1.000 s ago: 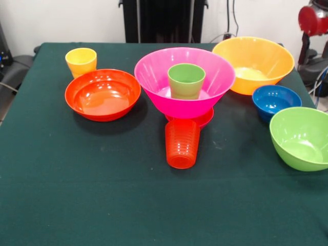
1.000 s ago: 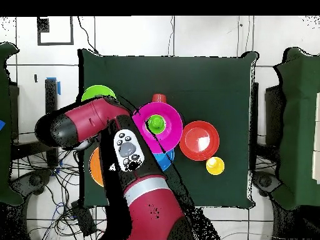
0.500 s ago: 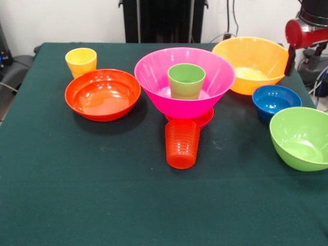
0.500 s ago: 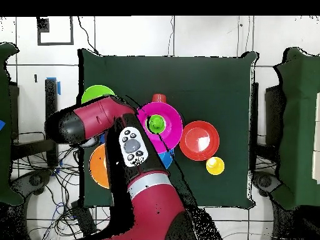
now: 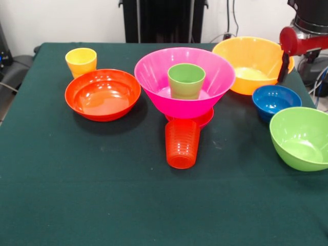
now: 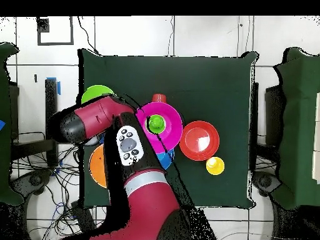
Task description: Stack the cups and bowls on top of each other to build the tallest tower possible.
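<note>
A: One arm point(image 5: 302, 38) only, entering at the upper right edge of the front view; a dark part of it hangs just beside the rim of the large yellow-orange bowl point(image 5: 253, 64). Whether the gripper is apart or together, I cannot tell.

B: And from overhead?

A: The red arm point(image 6: 100, 119) fills the lower left of the frame, bent over the left side of the green table point(image 6: 206, 75), hiding part of the yellow-orange bowl point(image 6: 97, 169).

B: Where is the tower?

A: Centre of the front view. The large pink bowl point(image 5: 184, 82) sits on a red-pink piece point(image 5: 205, 119) that shows only at its lower edge, and the light green cup point(image 5: 186, 80) stands upright inside it.

B: The rest?

A: The ribbed orange-red cup point(image 5: 182, 143) lies on its side just in front of the tower, touching or nearly so. The wide red-orange bowl point(image 5: 102, 94) is at left centre, with the yellow cup point(image 5: 81, 61) just behind it at upper left. At the right, the blue bowl point(image 5: 275, 101) sits between the yellow-orange bowl and the lime green bowl point(image 5: 302, 137).
</note>
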Motion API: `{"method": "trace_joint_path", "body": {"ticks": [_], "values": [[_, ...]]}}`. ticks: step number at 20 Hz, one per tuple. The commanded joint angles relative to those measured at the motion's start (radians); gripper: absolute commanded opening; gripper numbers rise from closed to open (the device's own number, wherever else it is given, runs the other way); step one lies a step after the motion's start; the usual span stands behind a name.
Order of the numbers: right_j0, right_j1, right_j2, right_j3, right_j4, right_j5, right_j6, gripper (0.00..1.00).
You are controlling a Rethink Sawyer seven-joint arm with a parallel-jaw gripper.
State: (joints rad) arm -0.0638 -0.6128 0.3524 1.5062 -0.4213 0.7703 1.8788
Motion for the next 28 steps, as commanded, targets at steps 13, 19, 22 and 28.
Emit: {"method": "trace_joint_path", "body": {"ticks": [13, 19, 22, 28], "values": [[0.059, 0.109, -0.07, -0.064, -0.08, -0.142, 0.06, 1.0], [0.066, 0.111, -0.077, -0.065, -0.067, -0.143, 0.06, 1.0], [0.071, 0.102, -0.082, -0.06, -0.064, -0.134, 0.06, 1.0], [0.097, 0.072, -0.1, -0.028, -0.044, -0.113, 0.082, 1.0]]}}
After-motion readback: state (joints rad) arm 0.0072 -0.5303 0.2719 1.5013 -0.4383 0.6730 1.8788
